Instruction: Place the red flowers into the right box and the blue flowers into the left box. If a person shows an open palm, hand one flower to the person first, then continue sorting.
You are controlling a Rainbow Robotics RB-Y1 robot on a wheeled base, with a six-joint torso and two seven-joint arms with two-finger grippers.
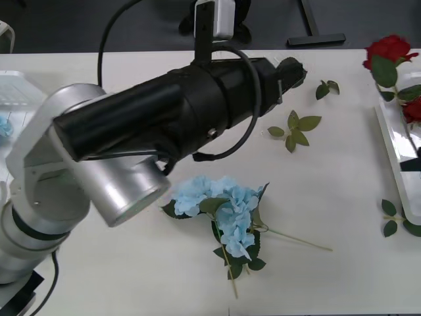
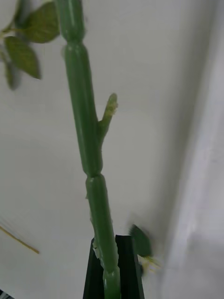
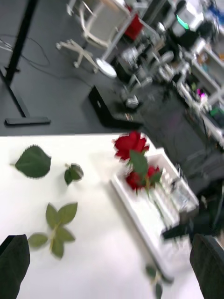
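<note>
Two red flowers (image 1: pixel 389 49) with dark red heads and green leaves are at the far right of the white worktop (image 1: pixel 329 184), their heads at the far end of the right box (image 1: pixel 396 155), a shallow white tray with a raised rim. In the left wrist view one rose head hangs in the air, held up by the right claw, and the other rests inside the tray. The right claw (image 2: pixel 112 273) is closed on a thick, jointed green stem (image 2: pixel 86 126) with a short side stub, its black fingers pressing the stem from both sides above the worktop.

The blue flowers (image 1: pixel 223 207), pale fluffy clusters on broad dark leaves with thin stems, lie on the worktop near the middle, toward the robot. A corner of the left box (image 1: pixel 14 92) shows at the left edge.

The left arm (image 1: pixel 164 118) reaches across the middle, covering much of the worktop's left half. The left claw (image 3: pixel 112 266) is spread wide, with its dark fingers at both corners. Loose leaf sprigs (image 1: pixel 296 128) lie scattered between the arm and the right box.
</note>
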